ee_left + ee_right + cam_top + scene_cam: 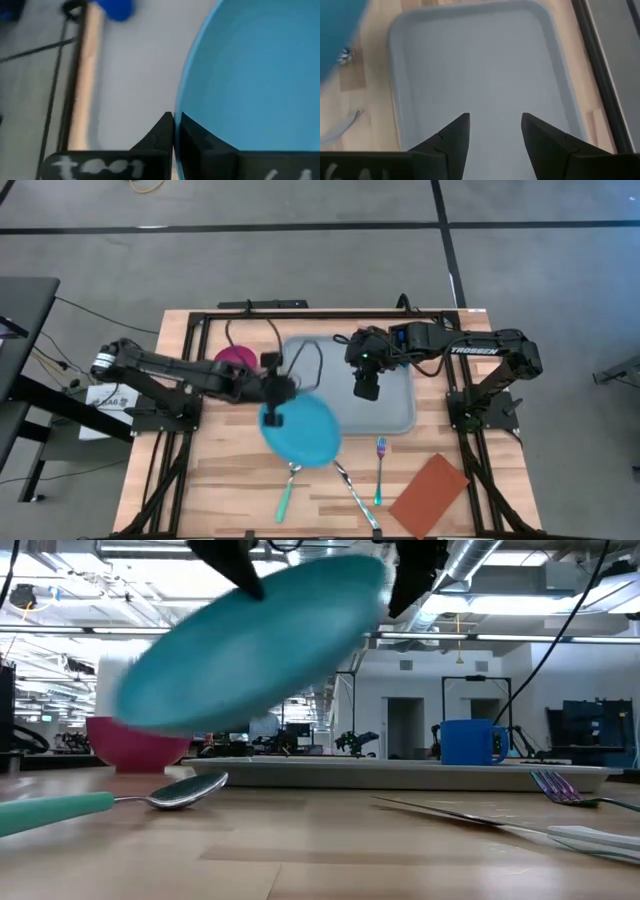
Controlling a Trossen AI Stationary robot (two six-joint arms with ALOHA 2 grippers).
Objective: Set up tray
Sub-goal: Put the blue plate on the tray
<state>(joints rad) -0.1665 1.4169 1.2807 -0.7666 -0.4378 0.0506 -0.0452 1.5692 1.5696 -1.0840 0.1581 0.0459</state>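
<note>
The round bright-blue plate [303,430] is up in the air and tilted [250,640], over the table and the near left corner of the grey-blue tray [395,408]. My left gripper [272,412] is shut on the plate's far rim. My right gripper [365,388] hovers open over the middle of the tray [485,65] and touches nothing. The tray lies flat on the table [400,772]. My left gripper [174,116] pinches the plate's rim [178,107] on the side toward the table's far edge, one finger [160,137] on the plate's underside and the other [205,142] on its upper face. It comes from the left. The plate is lifted clear and tilted.
A magenta bowl [235,356] stands left of the tray. A blue mug [470,741] stands at the far side. Near the table's front lie a green-handled spoon [286,492], a knife [356,496], a fork [380,468] and an orange-brown napkin [430,494].
</note>
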